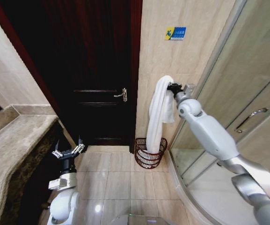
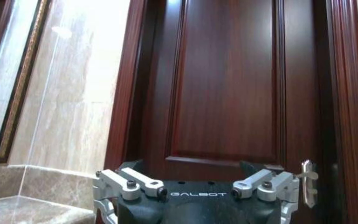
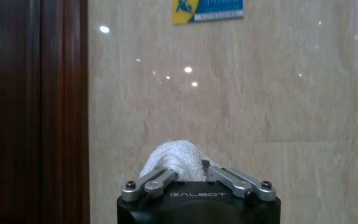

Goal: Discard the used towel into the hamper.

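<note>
From the head view, the right arm reaches forward and up toward the beige tiled wall, and the right tool [image 1: 173, 87] is closed on the upper part of the white towel [image 1: 159, 112]. The towel hangs down in a long fold from the tool — its lower end goes into the hamper [image 1: 150, 153], a dark reddish-brown wire basket that stands on the floor against the wall, just beside the dark wooden door [image 1: 92, 70]. So the hamper is directly below the right tool, and the towel joins the two. The left arm is low at the left, near the stone worktop [image 1: 13, 145]; the left tool [image 1: 69, 151] points upward with its fingers spread wide and holds nothing.

In the left wrist view, the left tool [image 2: 199, 184] is wide open in front of the door, and the door handle [image 2: 307, 182] shows at one side.

In the right wrist view, the right tool [image 3: 190, 176] has its fingers drawn close together on the towel [image 3: 174, 158] — a white bunch of it rises between them, in front of the wall with a blue and yellow sticker [image 3: 208, 10].
</note>
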